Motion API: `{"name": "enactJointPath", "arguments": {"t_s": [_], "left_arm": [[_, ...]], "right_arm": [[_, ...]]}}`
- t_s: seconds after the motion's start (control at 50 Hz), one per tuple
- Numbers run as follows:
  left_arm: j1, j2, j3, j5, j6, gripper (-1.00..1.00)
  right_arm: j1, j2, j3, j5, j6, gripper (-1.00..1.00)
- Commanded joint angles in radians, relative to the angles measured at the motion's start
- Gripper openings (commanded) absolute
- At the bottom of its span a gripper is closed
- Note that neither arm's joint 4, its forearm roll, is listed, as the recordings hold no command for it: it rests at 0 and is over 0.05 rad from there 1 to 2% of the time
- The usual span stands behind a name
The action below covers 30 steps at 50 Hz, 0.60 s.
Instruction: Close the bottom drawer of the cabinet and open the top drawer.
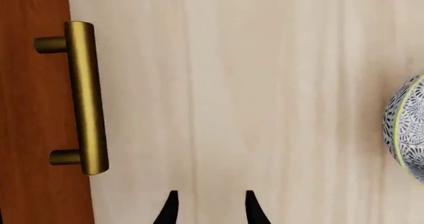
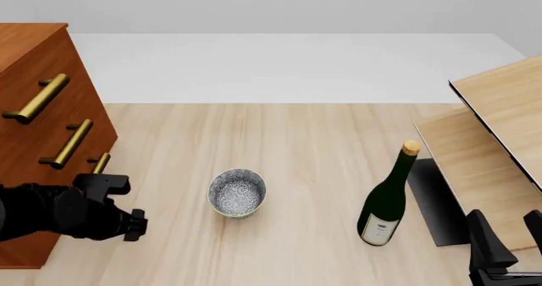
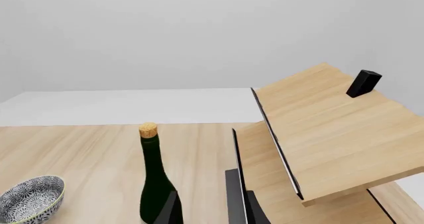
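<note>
Left claw (image 1: 209, 209) gapes empty beside bottom drawer's (image 1: 30, 134) brass handle (image 1: 85, 97)

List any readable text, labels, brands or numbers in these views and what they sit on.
None legible.
Dark green glass wine bottle with a cork: white paper label carries small dark marks, too small and blurred to read.
Round patterned ceramic bowl: decorative pattern only, no lettering.
Reddish-brown wooden cabinet and pale light-wood furniture: no markings visible.
</note>
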Motion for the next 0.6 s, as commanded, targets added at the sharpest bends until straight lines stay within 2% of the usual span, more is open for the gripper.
{"name": "enactJointPath", "arguments": {"t_s": [0.02, 0.16, 0.26, 0.44, 0.48, 0.5, 0.54, 0.6], "left_arm": [[-0.130, -0.014, -0.062, 0.036, -0.088, 1.00], [-0.214, -0.051, -0.125, 0.081, -0.125, 1.00], [-0.238, -0.093, -0.199, 0.128, -0.107, 1.00], [-0.239, -0.120, -0.246, 0.155, -0.070, 1.00], [-0.233, -0.139, -0.257, 0.158, -0.030, 1.00], [-0.236, -0.135, -0.260, 0.165, -0.043, 1.00], [-0.235, -0.152, -0.271, 0.167, -0.012, 1.00], [-0.252, -0.160, -0.289, 0.176, -0.003, 1.00]], "right_arm": [[-0.001, 0.000, 0.000, 0.000, 0.001, 1.00], [-0.001, 0.000, 0.000, 0.000, 0.001, 1.00], [-0.001, 0.000, 0.001, 0.000, 0.001, 1.00], [-0.001, -0.001, 0.000, 0.001, 0.003, 1.00], [-0.001, 0.000, 0.000, 0.001, 0.003, 1.00], [0.000, -0.001, 0.000, 0.001, 0.003, 1.00], [-0.001, 0.000, 0.000, 0.001, 0.003, 1.00], [-0.001, -0.001, 0.000, 0.001, 0.004, 1.00]]}}
